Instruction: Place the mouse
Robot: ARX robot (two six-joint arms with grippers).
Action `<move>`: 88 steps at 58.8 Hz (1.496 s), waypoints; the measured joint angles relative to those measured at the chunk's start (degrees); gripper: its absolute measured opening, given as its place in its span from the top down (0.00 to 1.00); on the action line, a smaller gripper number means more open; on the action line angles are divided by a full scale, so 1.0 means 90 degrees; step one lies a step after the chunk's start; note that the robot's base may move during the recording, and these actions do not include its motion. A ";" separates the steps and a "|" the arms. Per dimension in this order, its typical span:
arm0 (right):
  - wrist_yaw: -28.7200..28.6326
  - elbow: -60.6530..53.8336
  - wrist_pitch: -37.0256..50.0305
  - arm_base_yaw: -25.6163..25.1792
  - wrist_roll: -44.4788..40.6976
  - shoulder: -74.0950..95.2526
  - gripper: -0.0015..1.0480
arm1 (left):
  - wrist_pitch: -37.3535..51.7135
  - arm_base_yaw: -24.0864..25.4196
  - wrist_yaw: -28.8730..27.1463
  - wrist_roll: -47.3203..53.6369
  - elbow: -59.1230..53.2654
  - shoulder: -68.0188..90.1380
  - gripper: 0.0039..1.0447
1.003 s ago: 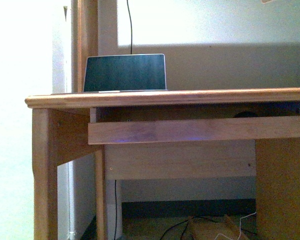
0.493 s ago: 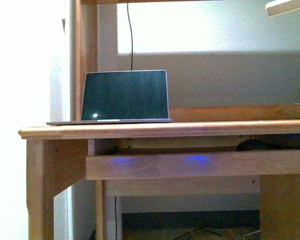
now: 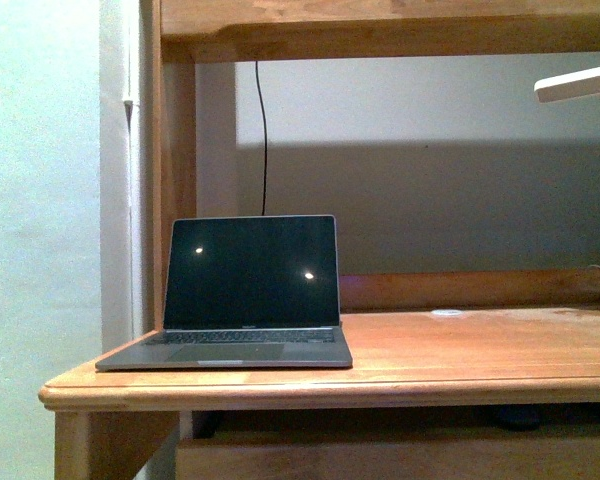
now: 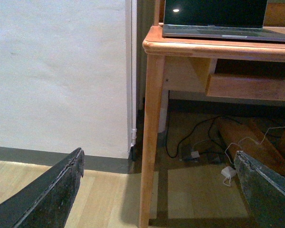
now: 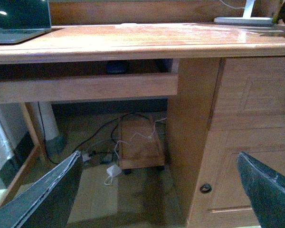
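Left jaws and right jaws both stand wide apart and empty, low in front of the table (image 3: 460, 350). The mouse (image 5: 116, 67) lies on the shelf just under the table's top, behind the shelf's front rail (image 5: 85, 87), well apart from both. An open laptop (image 3: 248, 290) sits on the table.

Readable text: none in any view.
Laptop (image 3: 250, 285): at the left of the desk (image 3: 480, 350); there is a faint mark on the strip under its dark screen, too small to read.
Keyboard (image 3: 242, 337): the key letters are blurred and not legible.
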 joint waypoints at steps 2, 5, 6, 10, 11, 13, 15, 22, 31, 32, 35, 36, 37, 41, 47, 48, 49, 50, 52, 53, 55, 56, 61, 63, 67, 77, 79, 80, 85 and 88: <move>-0.0002 0.0000 0.0000 0.0000 0.0000 0.0000 0.07 | -0.0410 0.0002 0.0214 -0.0272 0.0148 0.0141 0.07; -0.0002 0.0000 0.0000 0.0000 0.0000 0.0000 0.07 | -0.0959 -0.0068 0.0357 -0.0646 0.0369 0.0539 0.07; -0.0007 0.0000 0.0000 0.0000 0.0000 0.0000 0.07 | -0.1025 -0.0117 0.0369 -0.0733 0.0393 0.0690 0.07; 0.0000 0.0000 0.0000 0.0000 0.0000 0.0000 0.07 | -0.0753 -0.0153 0.0476 -0.0653 0.0393 0.1168 0.07; -0.0002 0.0000 0.0000 0.0000 0.0000 0.0000 0.07 | -0.0663 -0.0143 0.0503 -0.0629 0.0393 0.1253 0.07; -0.0002 0.0000 0.0000 0.0000 0.0000 0.0000 0.07 | -0.0160 -0.0007 0.0709 -0.0384 0.0398 0.1702 0.07; -0.0005 0.0000 0.0000 0.0000 0.0000 0.0000 0.07 | 0.0495 0.0141 0.0903 0.0034 0.0413 0.2297 0.07; -0.0002 0.0000 0.0000 0.0000 0.0000 0.0000 0.07 | 0.2822 0.0330 0.1299 0.1489 0.0612 0.4435 0.07; -0.0002 0.0000 0.0000 0.0000 0.0000 0.0000 0.07 | 0.5676 0.0364 0.1615 0.3687 0.1299 0.7512 0.07; -0.0002 0.0000 0.0000 0.0000 0.0000 0.0000 0.07 | 0.5969 0.0364 0.1659 0.4012 0.1426 0.7893 0.07; -0.0005 0.0000 0.0000 0.0000 0.0000 0.0000 0.07 | 0.6679 0.0362 0.1824 0.4966 0.1787 0.8854 0.07; -0.0002 0.0000 0.0000 0.0000 0.0000 0.0000 0.07 | 0.6805 0.0359 0.1860 0.5054 0.1855 0.9029 0.07; -0.0005 0.0000 0.0000 0.0000 0.0000 0.0000 0.07 | 0.7021 0.0357 0.1919 0.5384 0.1994 0.9345 0.07; -0.0002 0.0000 0.0000 0.0000 0.0000 0.0000 0.07 | 0.7424 0.0333 0.2212 0.6492 0.2446 1.0224 0.07; -0.0002 0.0000 0.0000 0.0000 0.0000 0.0000 0.07 | 0.7492 0.0248 0.2494 0.7876 0.3155 1.1247 0.07; -0.0005 0.0000 0.0000 0.0000 0.0000 0.0000 0.07 | 0.7490 0.0231 0.2550 0.8041 0.3286 1.1397 0.07; -0.0002 0.0000 0.0000 0.0000 0.0000 0.0000 0.07 | 0.7482 0.0223 0.2584 0.8150 0.3354 1.1470 0.07; -0.0002 0.0000 0.0000 0.0000 0.0000 0.0000 0.07 | 0.7468 0.0206 0.2613 0.8349 0.3485 1.1604 0.07; -0.0002 0.0000 0.0000 0.0000 0.0000 0.0000 0.07 | 0.7451 0.0180 0.2637 0.8607 0.3682 1.1788 0.07; -0.0005 0.0000 0.0000 0.0000 0.0000 0.0000 0.07 | 0.7439 0.0163 0.2652 0.8760 0.3810 1.1900 0.07; -0.0005 0.0000 0.0000 0.0000 0.0000 0.0000 0.07 | 0.7429 0.0134 0.2720 0.9049 0.4070 1.2116 0.07; -0.0005 0.0000 0.0000 0.0000 0.0000 0.0000 0.07 | 0.7429 0.0121 0.2747 0.9151 0.4199 1.2220 0.07; -0.0005 0.0000 0.0000 0.0000 0.0000 0.0000 0.07 | 0.7426 0.0051 0.2841 0.9435 0.4685 1.2590 0.07; -0.0005 0.0000 0.0000 0.0000 0.0000 0.0000 0.07 | 0.7409 0.0019 0.2900 0.9542 0.4850 1.2709 0.07; -0.0005 0.0000 0.0000 0.0000 0.0000 0.0000 0.07 | 0.7269 -0.0066 0.2941 0.9670 0.5253 1.2966 0.07; -0.0005 0.0000 0.0000 0.0000 0.0000 0.0000 0.07 | 0.7065 -0.0260 0.3111 0.9872 0.6118 1.3578 0.07; -0.0002 0.0000 0.0000 0.0000 0.0000 0.0000 0.07 | 0.7033 -0.0291 0.3150 0.9908 0.6263 1.3690 0.07; -0.0002 0.0000 0.0000 0.0000 0.0000 0.0000 0.07 | 0.7011 -0.0313 0.3177 0.9940 0.6363 1.3765 0.07; -0.0005 0.0000 0.0000 0.0000 0.0000 0.0000 0.07 | 0.6931 -0.0396 0.3249 1.0015 0.6742 1.4061 0.07; -0.0005 0.0000 0.0000 0.0000 0.0000 0.0000 0.07 | 0.6878 -0.0435 0.3269 1.0042 0.6919 1.4192 0.07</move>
